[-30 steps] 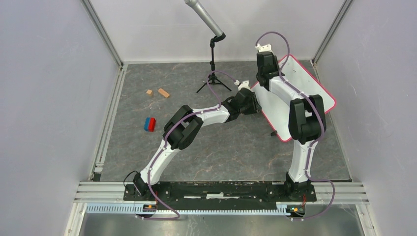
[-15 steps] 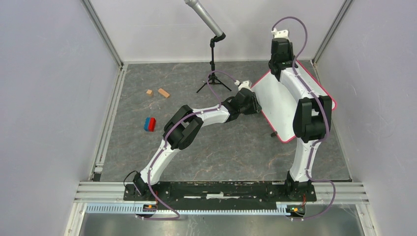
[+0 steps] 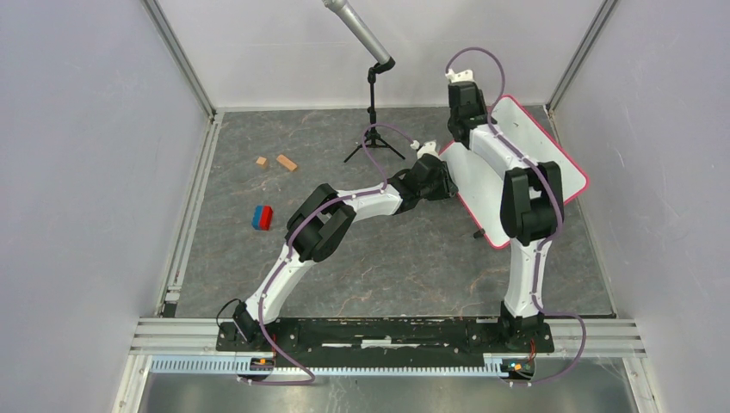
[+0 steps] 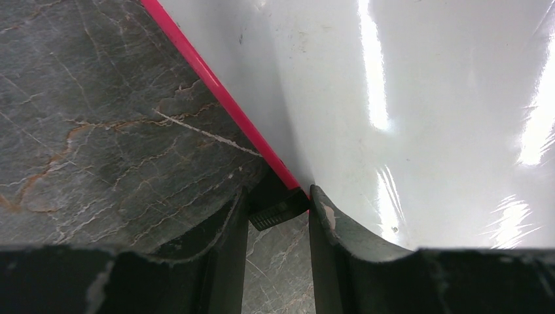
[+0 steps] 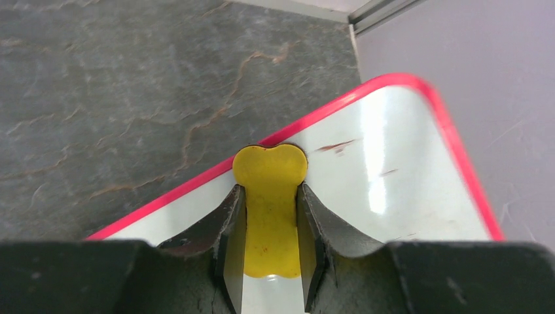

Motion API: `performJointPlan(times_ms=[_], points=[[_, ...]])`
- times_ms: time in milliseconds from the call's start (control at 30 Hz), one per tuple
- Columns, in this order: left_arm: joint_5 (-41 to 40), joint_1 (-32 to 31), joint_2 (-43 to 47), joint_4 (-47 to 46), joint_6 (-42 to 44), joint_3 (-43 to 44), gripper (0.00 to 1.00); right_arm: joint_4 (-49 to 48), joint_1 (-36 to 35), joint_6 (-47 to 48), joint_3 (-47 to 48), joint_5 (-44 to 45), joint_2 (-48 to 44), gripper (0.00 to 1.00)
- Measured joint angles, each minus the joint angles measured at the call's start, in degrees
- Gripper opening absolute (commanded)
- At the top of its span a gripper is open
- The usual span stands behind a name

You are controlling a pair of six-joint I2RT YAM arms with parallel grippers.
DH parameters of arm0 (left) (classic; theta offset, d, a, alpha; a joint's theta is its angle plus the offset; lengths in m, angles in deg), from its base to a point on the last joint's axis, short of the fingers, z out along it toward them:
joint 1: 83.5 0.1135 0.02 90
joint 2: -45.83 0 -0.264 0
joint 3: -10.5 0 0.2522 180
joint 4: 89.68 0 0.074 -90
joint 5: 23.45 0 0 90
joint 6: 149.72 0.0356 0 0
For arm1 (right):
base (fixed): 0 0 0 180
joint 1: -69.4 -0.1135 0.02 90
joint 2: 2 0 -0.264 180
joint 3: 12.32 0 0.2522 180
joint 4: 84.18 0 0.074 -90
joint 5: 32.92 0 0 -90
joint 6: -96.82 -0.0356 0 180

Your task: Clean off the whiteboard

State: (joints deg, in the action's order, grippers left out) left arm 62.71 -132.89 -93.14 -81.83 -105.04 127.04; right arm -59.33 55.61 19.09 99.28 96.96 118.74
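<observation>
Left gripper (image 4: 276, 196) is closed narrow on the near-left edge of the whiteboard (image 3: 479, 194), its jaws pinching the pink-red rim where a black foot (image 4: 278, 210) sits, one finger on the white face and one below. The board lies at the far right of the table (image 3: 387, 258), askew to the table's edges and close to the right wall; the left arm steadies it. Right gripper (image 5: 269, 190) is closed on a yellow bone-shaped piece (image 5: 269, 167), judged to be the eraser, whose head rests at the board's far-left rim, just inside the far corner. Short red marks (image 5: 337, 145) show on the white face to the right of the piece, apart from it; fainter specks lie beyond. Judgement: the wiping step is in hand, with this corner unfinished. The next move calls for a sideways stroke to the right over those marks, pressed flat to the surface, while the left grip holds the board against sliding.
</observation>
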Motion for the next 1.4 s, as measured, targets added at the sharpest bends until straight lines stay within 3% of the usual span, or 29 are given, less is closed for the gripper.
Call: performJointPlan(times_ms=[300,733,967,1167,1400], points=[[0.0,0.0,0.0,0.0,0.0,0.0,0.02,4.7,4.8,-1.0,7.7,-1.4,0.0,0.3],[0.0,0.0,0.0,0.0,0.0,0.0,0.02,10.9,-0.1,-1.3,8.1,-1.4,2.6,0.31],[0.0,0.0,0.0,0.0,0.0,0.0,0.02,13.3,2.8,-1.0,14.8,-1.3,4.1,0.32],[-0.1,0.0,0.0,0.0,0.0,0.0,0.02,11.3,6.4,-1.4,13.6,-2.4,1.5,0.31],[-0.1,0.0,0.0,0.0,0.0,0.0,0.02,10.4,4.1,-1.3,11.8,-1.7,1.7,0.31]])
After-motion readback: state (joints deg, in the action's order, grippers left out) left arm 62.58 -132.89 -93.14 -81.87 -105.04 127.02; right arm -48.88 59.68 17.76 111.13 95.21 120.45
